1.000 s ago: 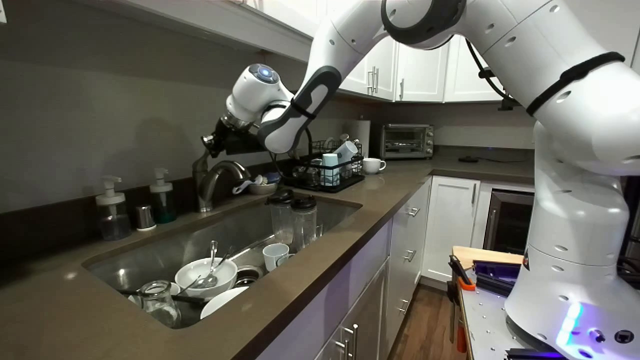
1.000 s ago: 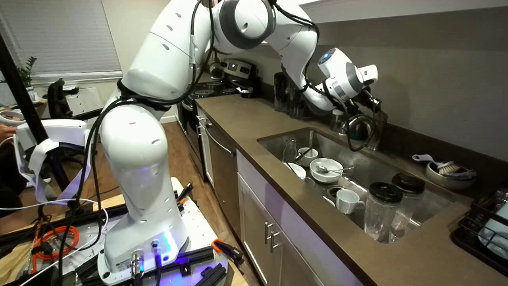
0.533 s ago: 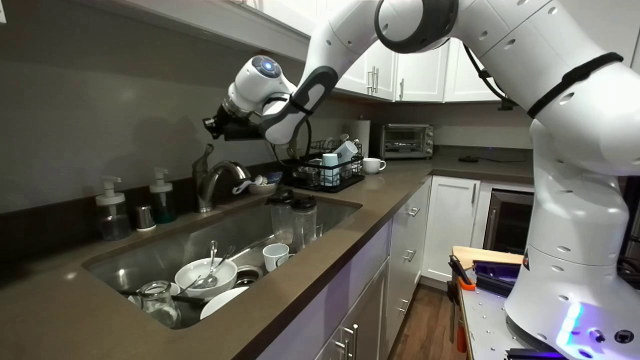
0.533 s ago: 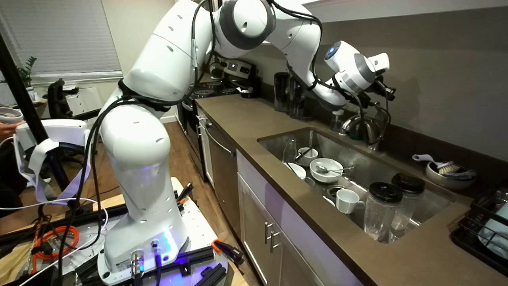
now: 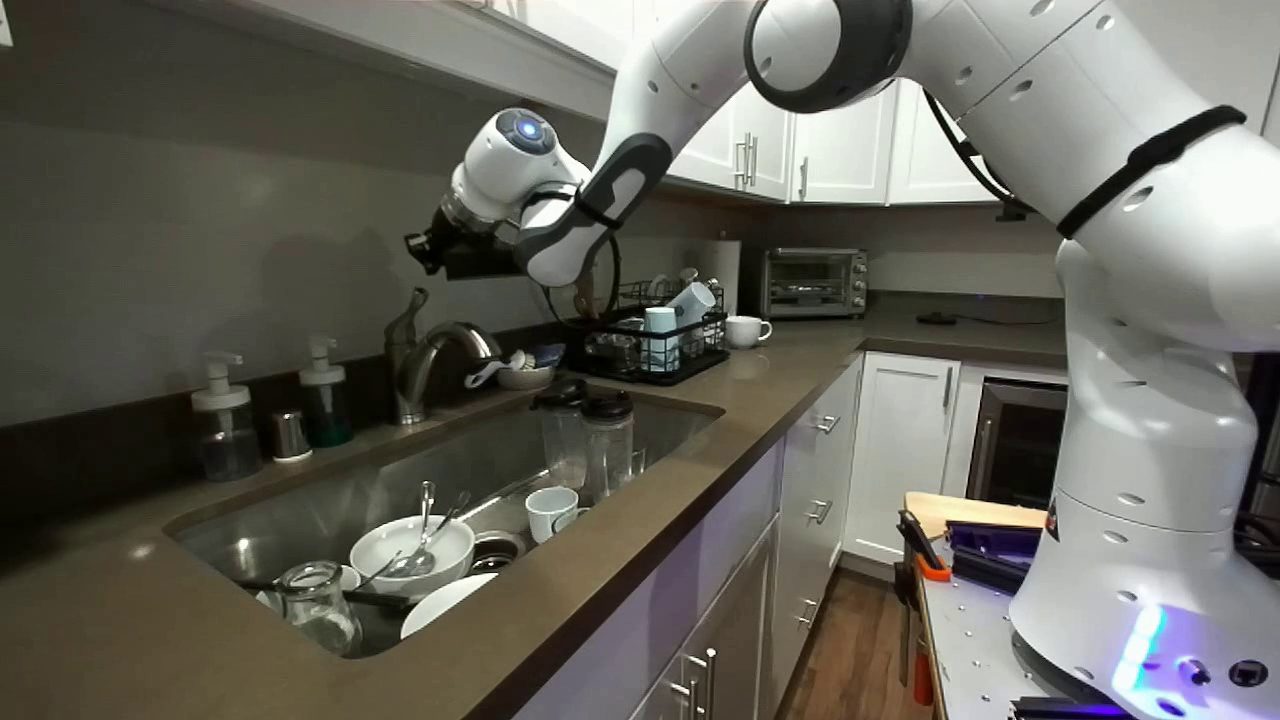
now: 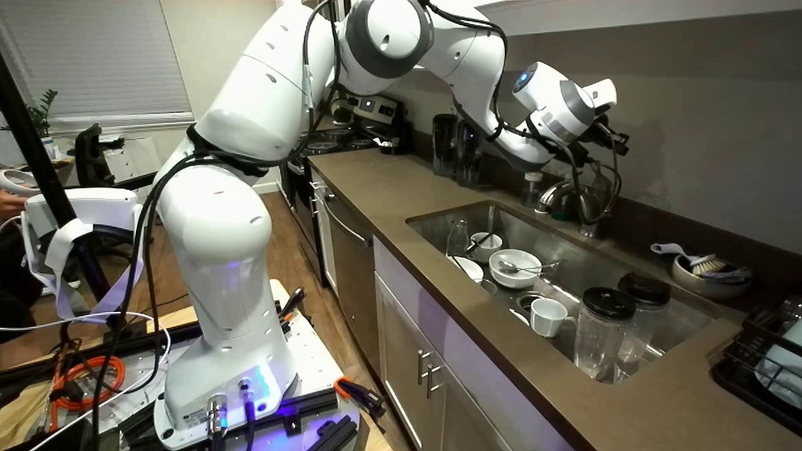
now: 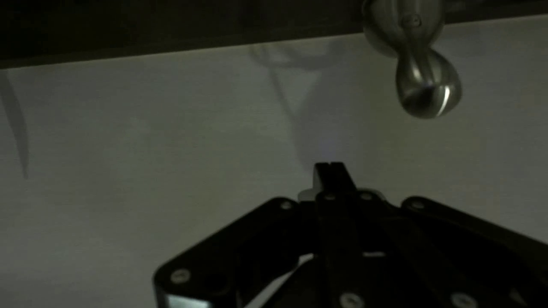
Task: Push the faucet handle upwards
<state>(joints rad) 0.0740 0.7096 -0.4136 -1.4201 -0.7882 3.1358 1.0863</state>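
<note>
Gripper (image 7: 329, 165) is higher than a second ago, clenched on nothing, clear of the faucet handle (image 5: 404, 321), which points up, so probably done.

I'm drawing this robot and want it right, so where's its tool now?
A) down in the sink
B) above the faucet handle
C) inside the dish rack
B: in an exterior view the tool is above the handle, with a gap between them.

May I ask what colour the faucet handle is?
Metallic grey; the faucet handle shows best in the wrist view.
</note>
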